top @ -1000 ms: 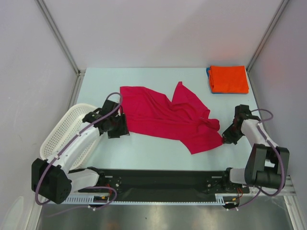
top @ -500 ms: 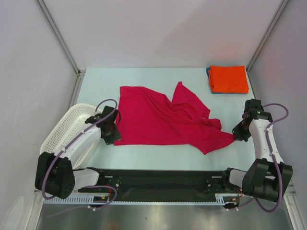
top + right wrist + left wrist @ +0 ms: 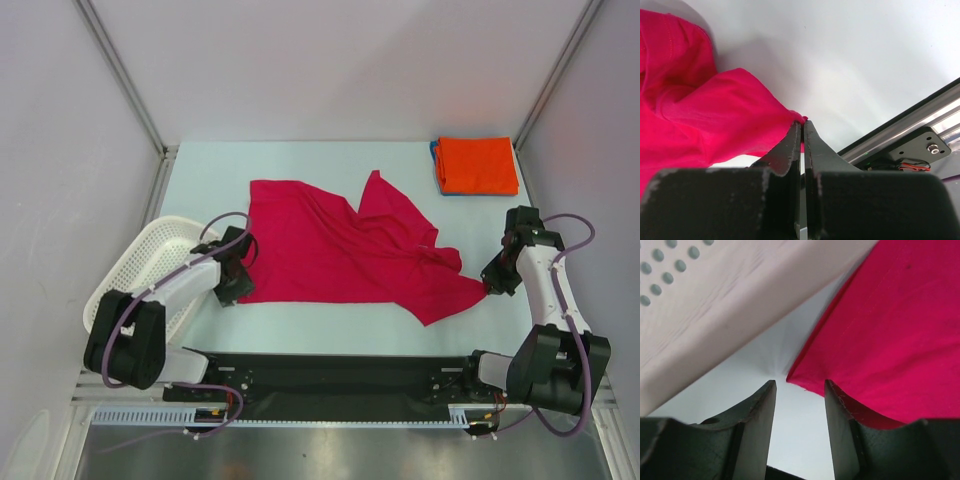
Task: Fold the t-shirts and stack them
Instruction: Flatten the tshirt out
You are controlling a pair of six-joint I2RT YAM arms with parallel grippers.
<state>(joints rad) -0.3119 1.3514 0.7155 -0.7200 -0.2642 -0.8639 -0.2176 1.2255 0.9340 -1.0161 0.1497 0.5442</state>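
Jaws of the right gripper [image 3: 802,127] are pressed flat together, pinching the tip of one corner of the crimson t-shirt [image 3: 715,115] — a sliver of red shows between them. The left gripper [image 3: 800,385] stands partly open, low over the table [image 3: 765,360], with nothing clamped; another near corner of the shirt lies right at its fingertips, though whether they touch it cannot be told. The shirt is spread out and rumpled across the middle of the table, with one flap pointing toward the back. Just left of the left gripper, the white perforated basket [image 3: 135,265] sits at the table's left edge, with the left arm lying across it — its contents cannot be made out. In the far right corner, a folded orange t-shirt [image 3: 478,165] rests on a folded blue t-shirt [image 3: 437,170], of which only an edge shows.
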